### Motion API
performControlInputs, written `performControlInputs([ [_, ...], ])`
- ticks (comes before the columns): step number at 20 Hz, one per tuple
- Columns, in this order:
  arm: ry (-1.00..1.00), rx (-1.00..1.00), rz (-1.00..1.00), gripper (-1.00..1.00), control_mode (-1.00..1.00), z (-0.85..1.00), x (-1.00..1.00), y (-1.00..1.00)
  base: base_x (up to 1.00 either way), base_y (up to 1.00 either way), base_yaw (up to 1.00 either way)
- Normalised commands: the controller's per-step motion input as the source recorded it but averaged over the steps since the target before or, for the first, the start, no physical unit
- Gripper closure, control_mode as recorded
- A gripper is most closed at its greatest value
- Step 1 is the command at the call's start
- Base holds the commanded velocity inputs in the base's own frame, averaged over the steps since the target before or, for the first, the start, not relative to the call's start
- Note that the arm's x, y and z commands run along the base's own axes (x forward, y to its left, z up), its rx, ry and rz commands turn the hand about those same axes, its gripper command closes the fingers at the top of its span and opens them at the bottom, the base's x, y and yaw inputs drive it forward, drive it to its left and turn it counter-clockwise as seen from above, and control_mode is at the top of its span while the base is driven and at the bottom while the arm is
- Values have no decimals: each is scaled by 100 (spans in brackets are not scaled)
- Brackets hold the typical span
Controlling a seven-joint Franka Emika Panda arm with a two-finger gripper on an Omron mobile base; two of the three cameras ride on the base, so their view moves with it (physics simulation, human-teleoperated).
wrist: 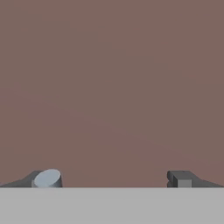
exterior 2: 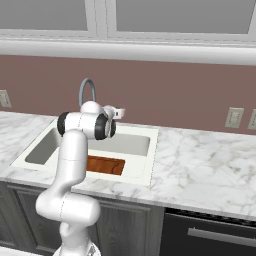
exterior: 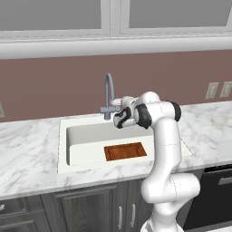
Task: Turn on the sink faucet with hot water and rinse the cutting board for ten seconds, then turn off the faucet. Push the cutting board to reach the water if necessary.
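The sink faucet (exterior: 108, 93) (exterior 2: 86, 90) rises grey and arched behind the white sink (exterior: 62, 149) (exterior 2: 146, 170), and no water runs from it. The reddish-brown cutting board (exterior: 125, 151) (exterior 2: 107, 165) lies flat at the basin's front right, away from the spout. My gripper (exterior: 117, 104) (exterior 2: 118, 113) (wrist: 109, 181) hovers just right of the faucet's base by the small lever (exterior: 104, 109), pointing at the wall. It is open and holds nothing. In the hand view a pale grey rounded end (wrist: 47, 178) sits against the left fingertip (wrist: 31, 180).
The brown backsplash (wrist: 109, 87) is close in front of the hand. Wall outlets (exterior: 211, 90) (exterior 2: 233, 117) sit to the right. A dark dishwasher front (exterior: 217, 199) (exterior 2: 215, 235) is under the counter on the right, and upper cabinets (exterior: 108, 18) hang overhead.
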Motion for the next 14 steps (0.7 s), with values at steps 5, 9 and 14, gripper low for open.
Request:
performControlInputs([
  [5, 0, 1, 0, -100, -100, 0, 0, -59, 0, 0, 0],
  [9, -1, 0, 1, -100, -100, 0, 0, -67, 0, 0, 0],
  [14, 0, 0, 3, -100, -100, 0, -1, -71, 0, 0, 0],
])
